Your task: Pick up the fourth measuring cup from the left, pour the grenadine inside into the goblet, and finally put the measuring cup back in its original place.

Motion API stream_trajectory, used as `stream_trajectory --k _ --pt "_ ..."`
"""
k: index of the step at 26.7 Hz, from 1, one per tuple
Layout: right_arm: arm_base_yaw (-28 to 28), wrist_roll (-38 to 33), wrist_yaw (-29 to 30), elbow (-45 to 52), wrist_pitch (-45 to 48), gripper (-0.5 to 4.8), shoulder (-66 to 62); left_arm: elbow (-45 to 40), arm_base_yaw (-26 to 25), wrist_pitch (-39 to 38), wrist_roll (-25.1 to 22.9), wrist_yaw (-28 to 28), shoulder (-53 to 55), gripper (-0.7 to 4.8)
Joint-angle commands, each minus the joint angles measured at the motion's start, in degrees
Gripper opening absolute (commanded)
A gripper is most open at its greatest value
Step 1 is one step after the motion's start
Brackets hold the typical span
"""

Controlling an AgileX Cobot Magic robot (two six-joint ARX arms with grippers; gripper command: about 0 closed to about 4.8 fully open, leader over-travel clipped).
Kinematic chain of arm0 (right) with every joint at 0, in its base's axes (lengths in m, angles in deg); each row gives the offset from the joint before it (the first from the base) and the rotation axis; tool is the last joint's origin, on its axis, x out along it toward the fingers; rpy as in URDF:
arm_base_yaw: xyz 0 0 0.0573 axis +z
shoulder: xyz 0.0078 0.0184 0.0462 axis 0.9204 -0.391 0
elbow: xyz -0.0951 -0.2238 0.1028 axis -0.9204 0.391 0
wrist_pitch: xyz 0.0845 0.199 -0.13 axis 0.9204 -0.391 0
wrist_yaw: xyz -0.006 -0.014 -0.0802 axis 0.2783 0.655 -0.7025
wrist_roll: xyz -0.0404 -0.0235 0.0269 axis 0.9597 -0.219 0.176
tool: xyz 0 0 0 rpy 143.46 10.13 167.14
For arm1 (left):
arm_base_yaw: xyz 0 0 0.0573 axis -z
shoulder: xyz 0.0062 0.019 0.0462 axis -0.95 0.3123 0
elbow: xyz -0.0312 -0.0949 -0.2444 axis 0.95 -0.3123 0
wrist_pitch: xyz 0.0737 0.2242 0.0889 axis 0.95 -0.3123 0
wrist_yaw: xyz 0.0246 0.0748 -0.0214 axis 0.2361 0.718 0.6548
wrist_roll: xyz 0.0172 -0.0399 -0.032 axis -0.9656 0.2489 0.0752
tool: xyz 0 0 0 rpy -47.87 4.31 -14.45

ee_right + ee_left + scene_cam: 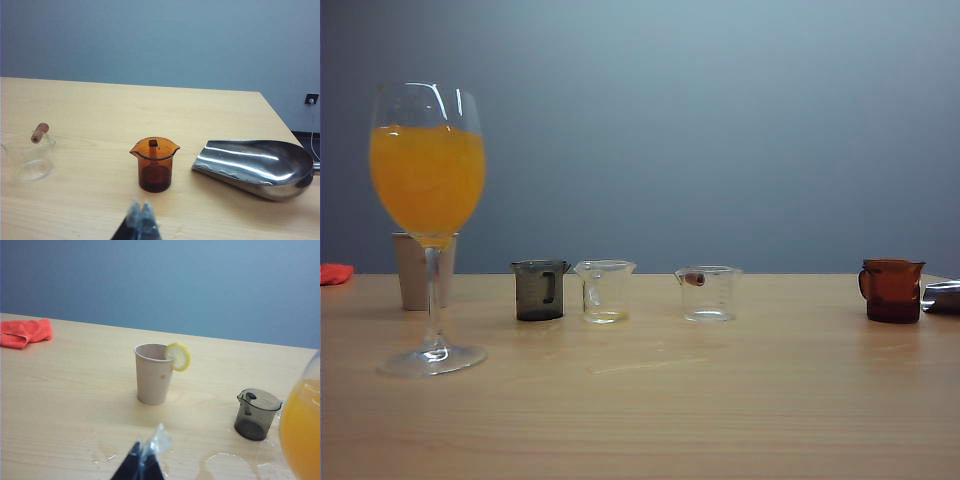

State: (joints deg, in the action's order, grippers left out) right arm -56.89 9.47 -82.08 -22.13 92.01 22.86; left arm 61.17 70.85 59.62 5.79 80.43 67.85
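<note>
Tabletop point(720, 400): pale wood grain, blue-grey wall behind.

Goblet point(428, 200): tall clear stemmed glass, upright near the left edge, bowl filled most of the way with orange juice point(427, 175).

Beige cup point(153, 374): paper, upright just behind the goblet's stem, a lemon slice point(178, 356) hooked on its rim.

Smoky grey cup point(539, 290): first in the row of small cups, upright.

Two clear cups point(605, 291) point(708, 293): second and third in the row, upright; the third has a brown wooden handle tip at its rim.

Fourth measuring cup point(154, 164): amber, handled, upright near the right edge, well apart from the third cup. Grenadine point(154, 180) shows as a dark layer in its base.

Metal scoop point(257, 167): lying just beside the amber cup, toward the right edge.

Red cloth point(24, 332): crumpled at the far left edge.

Left hand point(145, 462): fingertips close together, holding nothing, above wet rings on the tabletop in front of the beige cup.

Right hand point(141, 220): fingertips pressed together, empty, just in front of the amber cup, not touching it.
</note>
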Motion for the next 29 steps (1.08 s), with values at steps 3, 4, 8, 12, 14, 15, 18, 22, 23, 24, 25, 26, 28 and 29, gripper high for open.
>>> stream_trajectory --k 3,4,8,12,14,15,18,22,23,24,25,26,28,29 --pt "-0.02 -0.24 -0.17 0.22 1.11 -0.01 -0.04 0.24 0.02 0.55 -0.20 0.00 0.00 -0.05" --pt "-0.04 -0.24 -0.42 0.22 1.18 -0.01 -0.04 0.24 0.02 0.55 -0.20 0.00 0.00 -0.05" --pt "-0.04 -0.26 -1.70 0.20 1.36 -0.01 -0.04 0.24 0.02 0.55 -0.20 0.02 0.00 -0.05" --pt "0.07 -0.31 1.46 -0.79 1.07 -0.01 -0.04 0.55 0.02 0.79 -0.20 0.04 0.00 -0.05" --pt "0.07 -0.48 1.51 -3.89 0.33 -0.01 -0.04 2.25 0.04 0.52 0.50 0.20 0.00 -0.05" --pt "0.07 -0.48 0.15 -6.23 -0.52 -0.01 -0.07 4.48 0.02 -0.81 0.72 0.24 0.02 -0.05" --pt "0.04 -0.48 -2.78 -10.03 -2.54 -0.01 -0.63 9.64 0.02 -5.25 2.05 1.31 0.13 -0.05" --pt "0.09 -0.48 -2.67 -15.04 -4.42 -0.01 -4.17 16.85 0.02 -11.58 3.30 2.56 1.14 -0.05" --pt "0.09 -0.48 -2.64 -16.46 -4.52 -0.01 -5.57 18.86 0.02 -13.00 3.28 2.38 1.57 -0.05" --pt "0.11 -0.48 -2.56 -17.62 -4.52 -0.01 -6.86 20.44 0.04 -13.94 3.28 2.03 2.01 -0.05" --pt "0.11 -0.48 -2.49 -18.75 -4.50 -0.01 -8.22 22.25 0.04 -14.91 3.26 1.36 2.69 -0.05" --pt "0.20 -0.48 -2.51 -20.24 -4.48 -0.01 -10.03 24.00 0.04 -15.69 3.26 0.68 3.45 -0.05" --pt "0.31 -0.46 -2.54 -22.56 -4.44 -0.01 -13.20 26.64 0.04 -16.66 3.23 -1.40 5.11 -0.05" --pt "0.31 -0.44 -2.54 -24.83 -3.93 -0.01 -16.94 29.18 0.04 -17.64 3.23 -4.52 7.21 -0.05"
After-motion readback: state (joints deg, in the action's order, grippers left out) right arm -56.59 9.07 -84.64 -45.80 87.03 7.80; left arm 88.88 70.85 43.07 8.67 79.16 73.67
